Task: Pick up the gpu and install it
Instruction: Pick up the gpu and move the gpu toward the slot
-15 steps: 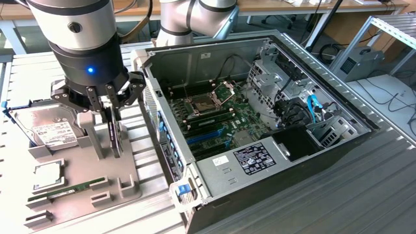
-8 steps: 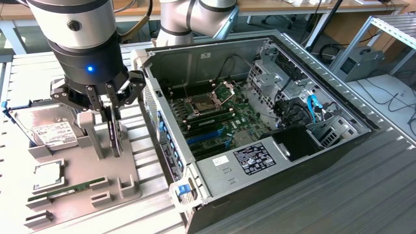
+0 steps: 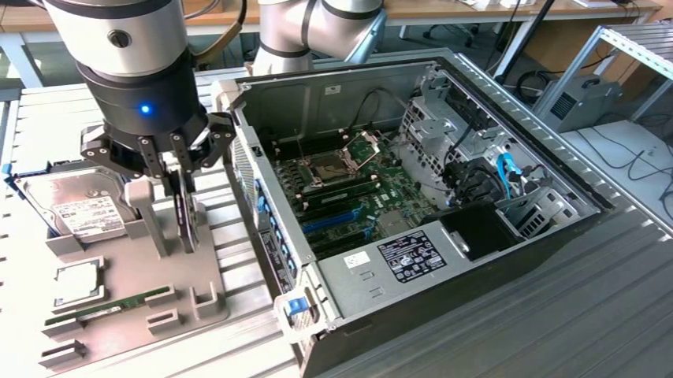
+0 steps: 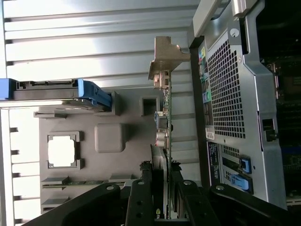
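Observation:
The gpu (image 3: 188, 220) stands on edge in a slot of the grey parts holder (image 3: 158, 276), left of the open computer case (image 3: 421, 205) in the exterior view. It is a thin dark card. In the wrist view I see the gpu (image 4: 165, 117) edge-on, with its silver bracket (image 4: 165, 54) at the far end. My gripper (image 3: 181, 185) hangs straight down over the card, one finger on each flat side. In the wrist view the gripper (image 4: 160, 183) has its black fingers (image 4: 141, 197) pressed against the card's faces, shut on it.
The holder also carries a silver hard drive (image 3: 74, 201) in a blue frame, a square chip (image 3: 76, 282) and a green memory stick (image 3: 110, 305). The case lies on its side with the motherboard (image 3: 347, 189) exposed. Its perforated rear panel (image 4: 230, 94) sits close beside the card.

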You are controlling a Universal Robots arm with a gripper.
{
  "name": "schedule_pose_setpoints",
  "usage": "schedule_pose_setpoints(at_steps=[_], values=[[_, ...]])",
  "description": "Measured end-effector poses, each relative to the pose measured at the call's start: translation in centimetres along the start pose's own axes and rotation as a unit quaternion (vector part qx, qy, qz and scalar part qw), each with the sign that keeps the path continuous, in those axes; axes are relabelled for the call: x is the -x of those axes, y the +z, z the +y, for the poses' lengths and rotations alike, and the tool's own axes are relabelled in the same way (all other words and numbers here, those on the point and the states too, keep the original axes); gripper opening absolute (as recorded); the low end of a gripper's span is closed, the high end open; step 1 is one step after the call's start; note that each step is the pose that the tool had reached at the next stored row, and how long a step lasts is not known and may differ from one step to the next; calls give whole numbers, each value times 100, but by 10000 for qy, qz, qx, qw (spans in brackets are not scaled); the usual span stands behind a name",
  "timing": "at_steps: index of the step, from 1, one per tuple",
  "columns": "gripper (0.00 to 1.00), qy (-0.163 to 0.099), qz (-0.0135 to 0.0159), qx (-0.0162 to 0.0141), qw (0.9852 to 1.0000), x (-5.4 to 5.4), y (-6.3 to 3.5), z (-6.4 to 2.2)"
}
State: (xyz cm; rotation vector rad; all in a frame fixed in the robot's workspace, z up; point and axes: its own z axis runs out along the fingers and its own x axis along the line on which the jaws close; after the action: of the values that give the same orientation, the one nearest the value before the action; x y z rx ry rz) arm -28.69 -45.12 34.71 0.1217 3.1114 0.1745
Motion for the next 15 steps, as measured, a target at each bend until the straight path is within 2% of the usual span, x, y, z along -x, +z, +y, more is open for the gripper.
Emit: schedule_pose_setpoints(at_steps=[15], values=[[26,0,1,13,10000,1,-49,6]])
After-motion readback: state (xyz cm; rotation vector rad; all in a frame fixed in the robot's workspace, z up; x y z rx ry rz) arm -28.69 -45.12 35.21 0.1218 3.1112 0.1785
